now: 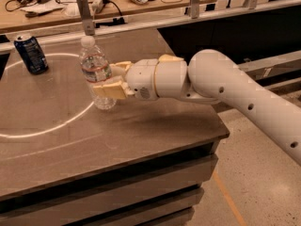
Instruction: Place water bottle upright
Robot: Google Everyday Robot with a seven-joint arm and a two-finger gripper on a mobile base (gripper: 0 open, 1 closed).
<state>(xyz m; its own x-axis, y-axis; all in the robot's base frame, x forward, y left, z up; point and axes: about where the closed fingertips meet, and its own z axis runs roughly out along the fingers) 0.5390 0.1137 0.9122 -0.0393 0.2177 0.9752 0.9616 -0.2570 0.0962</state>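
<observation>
The water bottle (94,60) is clear ribbed plastic with a white cap and a white label with a red mark. It stands upright, its base on or just above the grey table (141,131), near the middle. My gripper (104,78) reaches in from the right. Its tan fingers (110,89) are closed around the lower half of the bottle, one in front and one behind. The white arm runs off to the lower right.
A dark blue drink can (30,54) stands at the table's far left. A white circle line (56,124) is drawn on the tabletop. A metal rail and post (84,13) run behind the table, with a cluttered wooden bench beyond. The table's right edge lies under my arm.
</observation>
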